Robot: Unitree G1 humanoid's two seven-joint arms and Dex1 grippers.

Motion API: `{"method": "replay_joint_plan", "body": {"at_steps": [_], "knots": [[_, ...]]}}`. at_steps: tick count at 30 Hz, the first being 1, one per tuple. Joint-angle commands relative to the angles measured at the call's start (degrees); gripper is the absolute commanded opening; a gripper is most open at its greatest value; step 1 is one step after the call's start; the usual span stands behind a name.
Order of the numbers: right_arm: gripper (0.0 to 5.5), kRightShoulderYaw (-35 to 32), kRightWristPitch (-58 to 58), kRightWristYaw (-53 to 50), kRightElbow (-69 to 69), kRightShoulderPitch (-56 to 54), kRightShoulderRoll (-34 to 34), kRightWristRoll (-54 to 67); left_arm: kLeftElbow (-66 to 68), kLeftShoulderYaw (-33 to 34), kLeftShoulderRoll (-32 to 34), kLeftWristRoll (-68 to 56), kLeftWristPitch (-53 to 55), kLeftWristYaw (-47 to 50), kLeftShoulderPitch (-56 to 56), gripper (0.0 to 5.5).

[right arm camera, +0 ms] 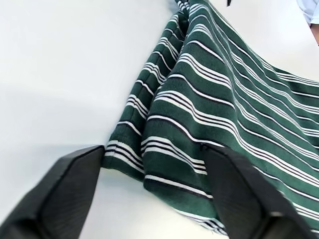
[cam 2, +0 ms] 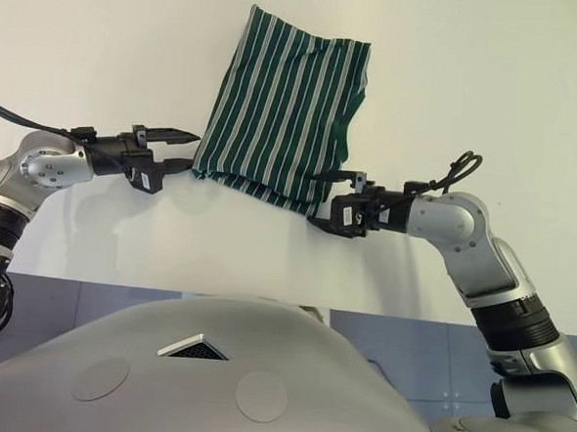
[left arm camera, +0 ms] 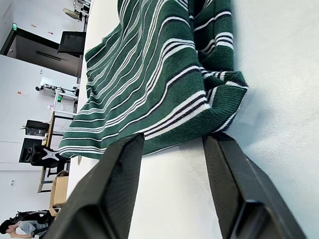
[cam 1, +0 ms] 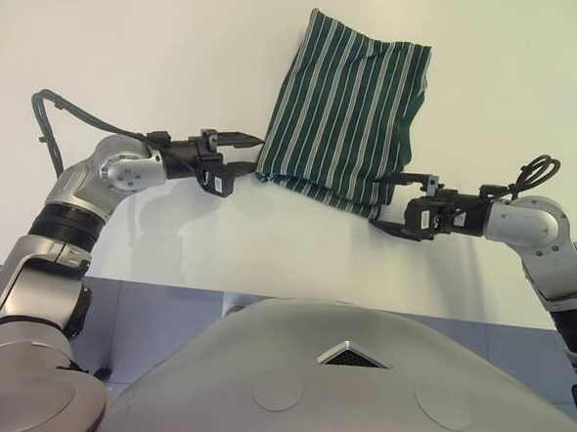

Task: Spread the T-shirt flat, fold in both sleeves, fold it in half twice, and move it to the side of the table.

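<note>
**A:** Showing a dark green knit T-shirt (cam 1: pixel 349 112) with thin white stripes, folded into a rough rectangle, on a plain white tabletop (cam 1: pixel 132 50), toward the far middle and turned slightly askew.

**B:** Lying flat?

**A:** Mostly flat, in layers, with thicker bunched folds along the near edge and at the near right corner.

**B:** And the left pincer (cam 1: pixel 259 153), black and two-fingered: placed where?

**A:** At the near left corner of the cloth, low over the tabletop. Fingers spread apart, tips right at the fabric's edge, gripping nothing.

**B:** Same for the right pincer (cam 1: pixel 378 200), also black and two-fingered?

**A:** Spread wide too, straddling the near right corner of the cloth, one finger to either side of the folded edge, not closed on it.

**B:** Actually touching the fabric?

**A:** Impossible to tell from these angles.
</note>
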Motion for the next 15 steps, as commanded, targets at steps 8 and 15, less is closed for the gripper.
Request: {"method": "replay_joint_plan", "body": {"at_steps": [8,15], "knots": [[1.53,-0.8,0.9,0.0,4.7,-1.6,0.8,-1.2,3.8,-4.9,1.5,3.7,-1.0,-3.0,-0.2,0.36],[0.19,-2.0,2.3,2.0,4.3,-1.7,1.3,2.2,0.8,-5.0,3.1,0.8,-1.3,-4.8,-1.2,0.0]]}}
